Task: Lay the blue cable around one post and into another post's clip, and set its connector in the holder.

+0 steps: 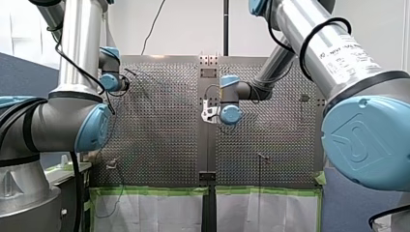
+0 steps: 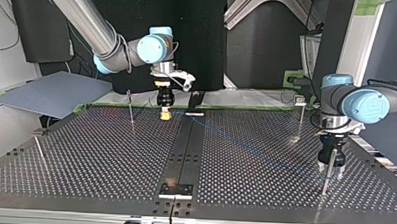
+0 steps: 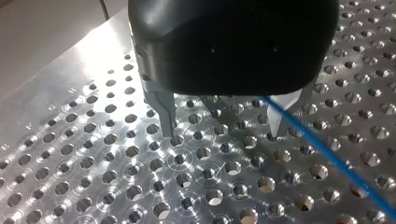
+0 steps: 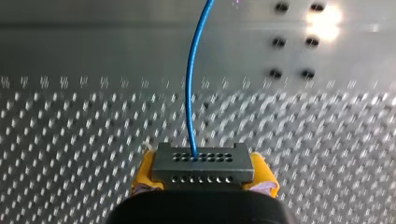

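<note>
Connector (image 4: pixel 203 165) gripped in my right pincer (image 2: pixel 165 114), blue cable (image 4: pixel 189 93) strung out across the table (image 2: pixel 85 158)!

The grey connector sits clenched between yellow pads (image 4: pixel 264 176), low over the table by its middle strip. The cable rises from it and runs (only faintly, in the top view) over to my left pincer (image 3: pixel 222 133), metal fingers released and wide apart, cable passing right by one finger, a post (image 2: pixel 327 176) close alongside.

Front view: bright, even wash on back wall (image 1: pixel 183 29), highlight strip down my left arm (image 1: pixel 77 43). Top view: dim black backdrop – table (image 2: pixel 265 159) lit from above, soft sheen. Left wrist view: hard glare on table beside left gripper (image 3: pixel 224 130) – its body flat black. Right wrist view: hot specular spot ahead of connector (image 4: pixel 202 165).
</note>
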